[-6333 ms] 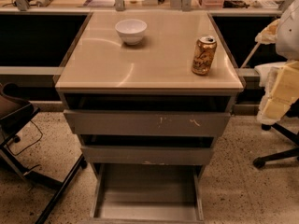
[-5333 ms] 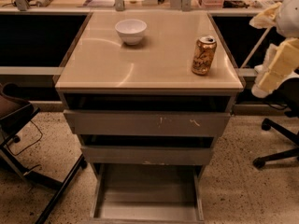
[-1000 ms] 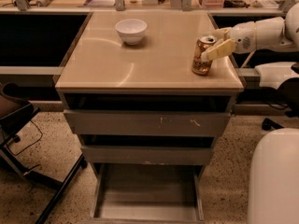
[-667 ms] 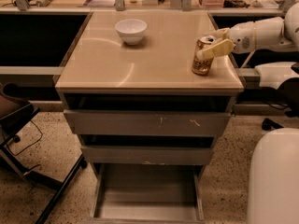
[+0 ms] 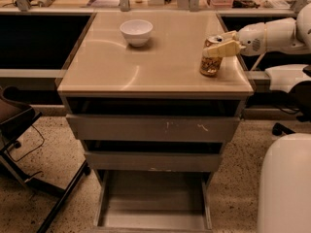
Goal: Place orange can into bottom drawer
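Note:
The orange can (image 5: 211, 61) stands upright near the right edge of the tan cabinet top (image 5: 155, 62). My gripper (image 5: 215, 43) reaches in from the right at the can's upper part. It is closing, with one pale finger (image 5: 222, 49) in front of the can and the other behind its silver top. The can still rests on the top. The bottom drawer (image 5: 154, 200) is pulled out at the foot of the cabinet, and its flat grey floor is bare.
A white bowl (image 5: 136, 31) sits at the back of the cabinet top. The top drawer front (image 5: 154, 128) and the middle drawer (image 5: 153, 161) stick out slightly. A black chair base (image 5: 29, 174) stands on the left. White robot body parts (image 5: 284, 188) are at the lower right.
My arm has swung in from the right edge of view to the can. In the last second the gripper held still around the can's top. The can has not moved.

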You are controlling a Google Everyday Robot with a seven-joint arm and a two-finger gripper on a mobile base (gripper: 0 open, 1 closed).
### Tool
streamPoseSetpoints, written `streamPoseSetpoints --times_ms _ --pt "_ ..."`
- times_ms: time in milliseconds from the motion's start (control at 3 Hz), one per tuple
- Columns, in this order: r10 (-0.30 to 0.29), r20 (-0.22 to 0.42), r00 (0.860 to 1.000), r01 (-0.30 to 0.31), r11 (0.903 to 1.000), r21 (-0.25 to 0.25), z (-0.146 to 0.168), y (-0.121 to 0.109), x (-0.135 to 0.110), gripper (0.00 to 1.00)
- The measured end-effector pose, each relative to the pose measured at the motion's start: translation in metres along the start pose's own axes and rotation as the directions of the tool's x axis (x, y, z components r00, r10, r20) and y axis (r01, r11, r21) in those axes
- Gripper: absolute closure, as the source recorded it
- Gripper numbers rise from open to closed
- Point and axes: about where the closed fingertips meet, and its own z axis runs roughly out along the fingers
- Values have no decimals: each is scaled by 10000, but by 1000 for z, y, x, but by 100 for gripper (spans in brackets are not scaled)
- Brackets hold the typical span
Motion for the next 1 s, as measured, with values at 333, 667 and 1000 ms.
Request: streamPoseSetpoints --times_ms 333,667,1000 --pt "-2 -1 10000 2 10000 -1 0 0 0 88" --pt "-402 -266 9988 399 9991 -116 -4 10 3 100" --pt "-1262 -317 9915 1270 9916 253 -43 35 1 100"
